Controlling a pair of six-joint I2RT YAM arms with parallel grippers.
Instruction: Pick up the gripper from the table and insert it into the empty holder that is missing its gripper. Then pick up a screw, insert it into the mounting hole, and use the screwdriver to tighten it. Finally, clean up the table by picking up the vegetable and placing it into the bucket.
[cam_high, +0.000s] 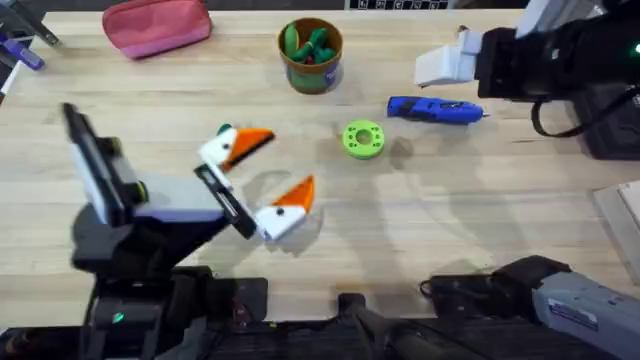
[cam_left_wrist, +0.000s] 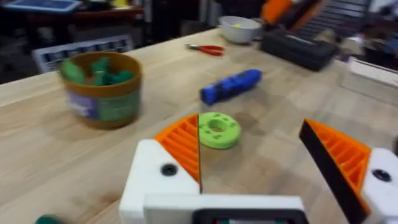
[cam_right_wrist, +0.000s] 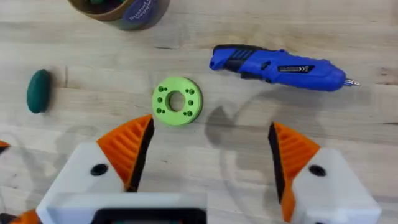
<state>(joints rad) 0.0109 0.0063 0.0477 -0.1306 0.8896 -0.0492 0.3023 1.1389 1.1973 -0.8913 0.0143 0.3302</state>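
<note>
Blue screwdriver (cam_high: 434, 110) lies crosswise on table (cam_high: 450, 220), bit rightward, nearer right tool (cam_right_wrist: 205, 162), jaws spread; left tool (cam_left_wrist: 249, 155) likewise spread, empty.

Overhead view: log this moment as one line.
left gripper: open, empty | right gripper: open, empty | screwdriver: lying on table | vegetable: on table, not in bucket

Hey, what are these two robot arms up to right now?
Neither arm holds anything at the moment. The left gripper hangs open low over the table, near a green ring. The right gripper is open too, higher up. The blue screwdriver lies on the table. The dark green vegetable lies outside the bucket.
</note>
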